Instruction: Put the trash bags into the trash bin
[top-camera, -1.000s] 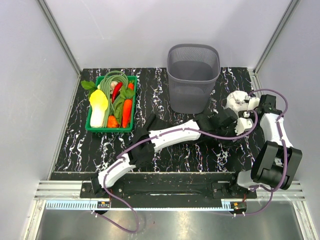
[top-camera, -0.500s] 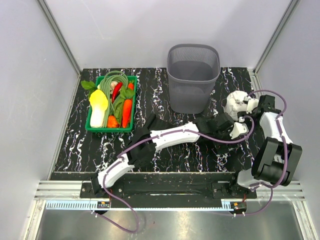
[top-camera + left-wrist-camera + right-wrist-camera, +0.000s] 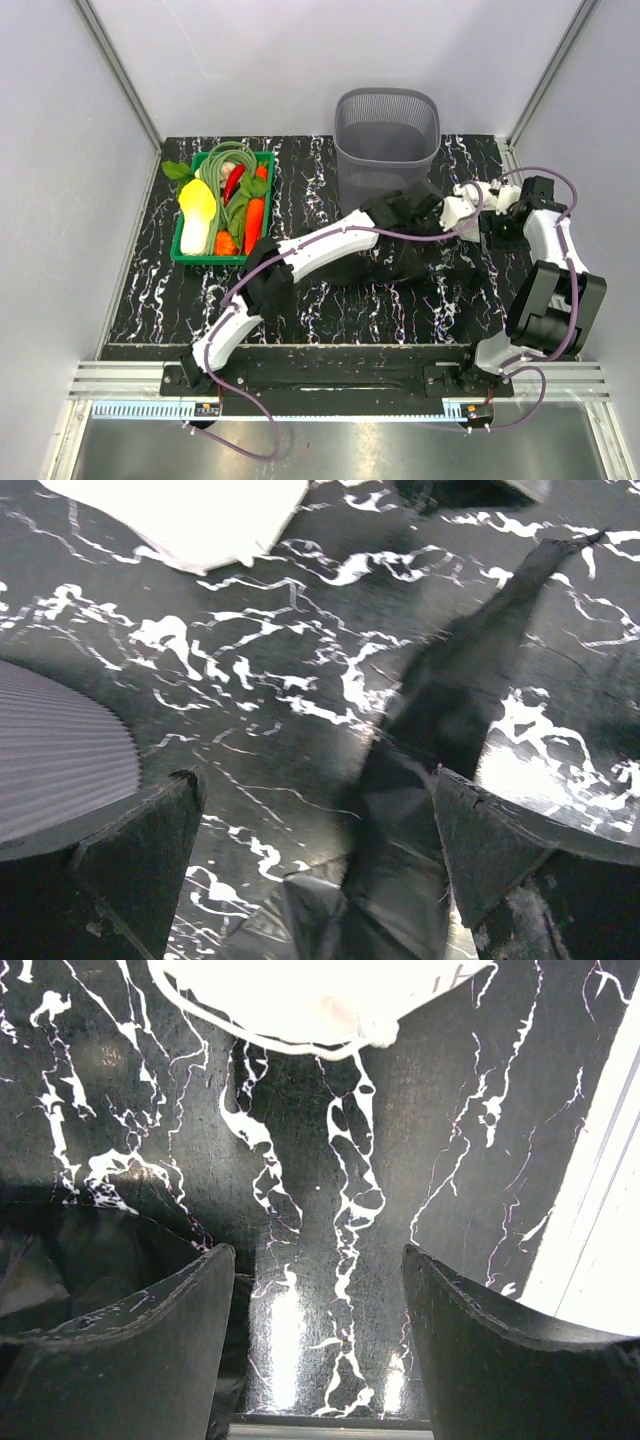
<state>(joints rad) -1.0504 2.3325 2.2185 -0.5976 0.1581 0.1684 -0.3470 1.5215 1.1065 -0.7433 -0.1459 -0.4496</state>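
The left claw (image 3: 315, 780) is spread wide, its rough dark fingers on either side of a trash bag (image 3: 430, 730). The bag is a long, crumpled strip of glossy black film lying on the white-veined black marble surface (image 3: 160, 290), just near the trash bin (image 3: 387, 150), a tall grey mesh basket with a rounded-square rim. The right claw (image 3: 318, 1255) also gapes, gripping nothing, with a loose white bag or cloth with a corded edge just beyond it.
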